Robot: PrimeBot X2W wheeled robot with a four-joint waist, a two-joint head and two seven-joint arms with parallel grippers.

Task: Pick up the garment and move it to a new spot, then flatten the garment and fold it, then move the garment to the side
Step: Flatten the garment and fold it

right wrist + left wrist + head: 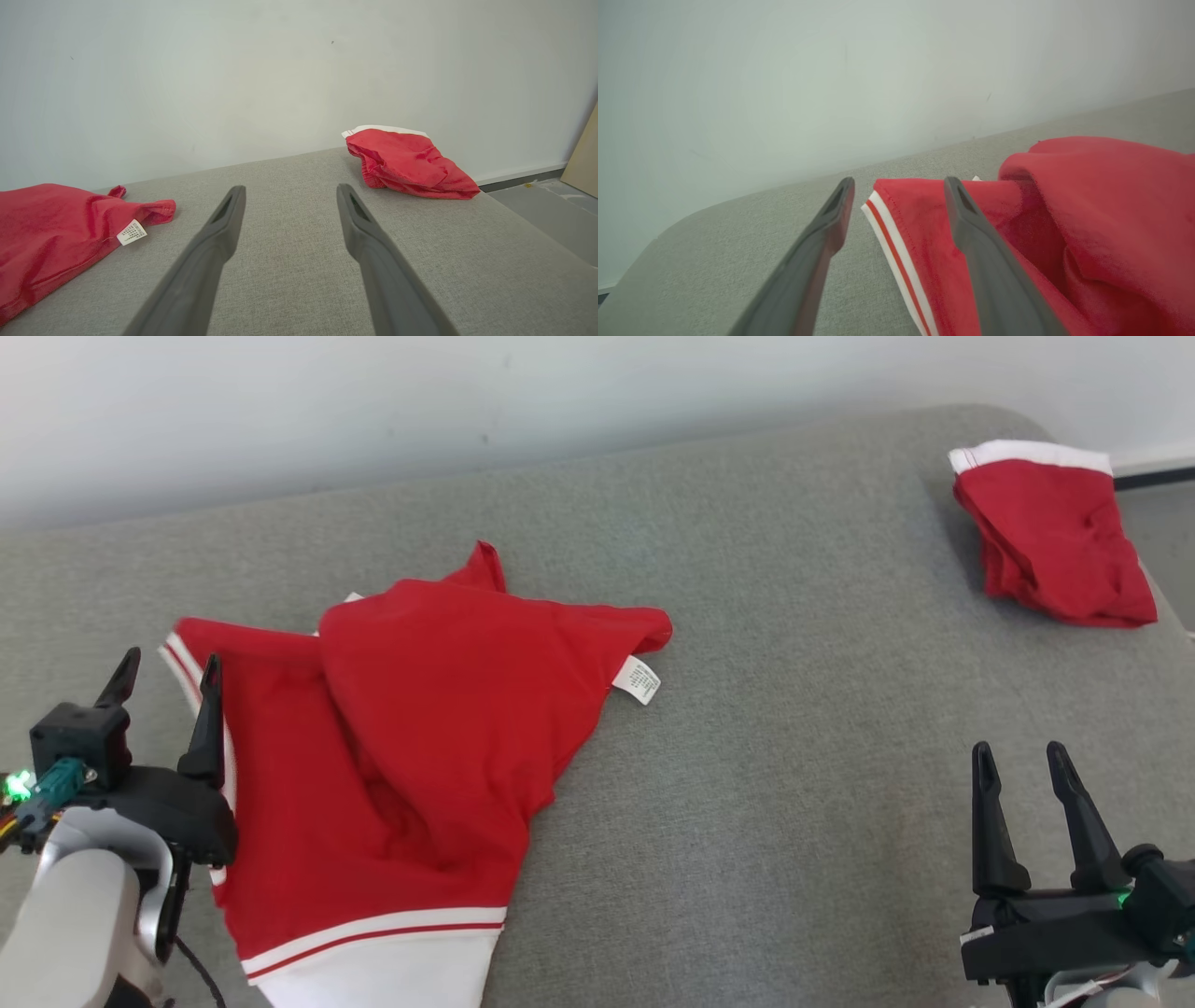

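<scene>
Beside the spread left end effector (172,658) lies the crumpled red garment (420,728).

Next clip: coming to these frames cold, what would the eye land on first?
The crumpled red garment spread over the grey cushion left of centre, white label at its right tip. A second red garment lies folded at the far right corner. The left gripper is at the first garment's striped left edge, jaws open; the right gripper is open at lower right.

Head above, wrists low; shared garment (420,709)
</scene>
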